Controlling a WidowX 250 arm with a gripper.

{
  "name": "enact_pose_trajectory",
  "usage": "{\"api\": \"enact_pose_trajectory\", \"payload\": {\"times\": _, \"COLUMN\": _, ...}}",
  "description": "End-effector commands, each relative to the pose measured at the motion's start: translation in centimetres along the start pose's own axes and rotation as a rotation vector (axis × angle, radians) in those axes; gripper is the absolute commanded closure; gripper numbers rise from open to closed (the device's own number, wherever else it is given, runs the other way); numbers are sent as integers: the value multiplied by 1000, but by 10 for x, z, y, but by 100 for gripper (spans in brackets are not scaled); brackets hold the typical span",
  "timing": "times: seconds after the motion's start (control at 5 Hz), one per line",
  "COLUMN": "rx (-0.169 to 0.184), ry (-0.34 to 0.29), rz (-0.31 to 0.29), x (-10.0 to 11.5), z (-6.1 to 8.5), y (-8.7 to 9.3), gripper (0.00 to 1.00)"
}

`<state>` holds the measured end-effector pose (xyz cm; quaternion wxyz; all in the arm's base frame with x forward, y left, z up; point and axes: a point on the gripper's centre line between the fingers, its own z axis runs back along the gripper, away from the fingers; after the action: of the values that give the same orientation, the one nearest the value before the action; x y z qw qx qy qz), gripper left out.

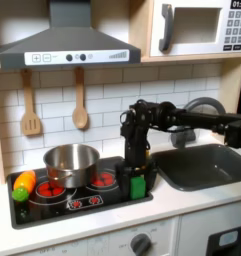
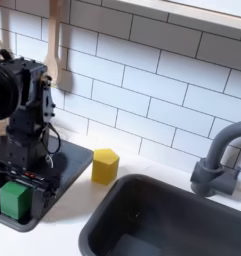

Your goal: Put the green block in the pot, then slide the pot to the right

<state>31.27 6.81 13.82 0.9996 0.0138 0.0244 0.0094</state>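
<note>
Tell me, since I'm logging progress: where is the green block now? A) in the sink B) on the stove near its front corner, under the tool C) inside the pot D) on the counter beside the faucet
B: the block sits on the stove, below the tool, apart from the pot.

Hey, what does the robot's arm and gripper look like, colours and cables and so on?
The arm is black all over, built from blocky segments with round joint housings. Thin black cables loop along its side in the second exterior view. The gripper is black too. No markings are readable.
</note>
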Motion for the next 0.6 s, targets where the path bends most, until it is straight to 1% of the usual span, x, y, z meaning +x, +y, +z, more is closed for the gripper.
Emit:
{"api": "enact_pose_trajectory", "payload": {"times": 0.0, "rx": -2, "ry": 16, "rz": -8, "x": 2, "z": -4, "y": 2, "gripper": 0}}
{"api": "enact_pose_trajectory", "payload": {"times": 0.2, "rx": -7, "ry": 24, "rz": -16, "x": 1, "z": -6, "y": 1, "gripper": 100}}
{"api": "enact_pose_trajectory", "payload": {"times": 0.4, "rx": -4, "ry": 15, "rz": -12, "x": 0, "z": -4, "y": 0, "gripper": 100}}
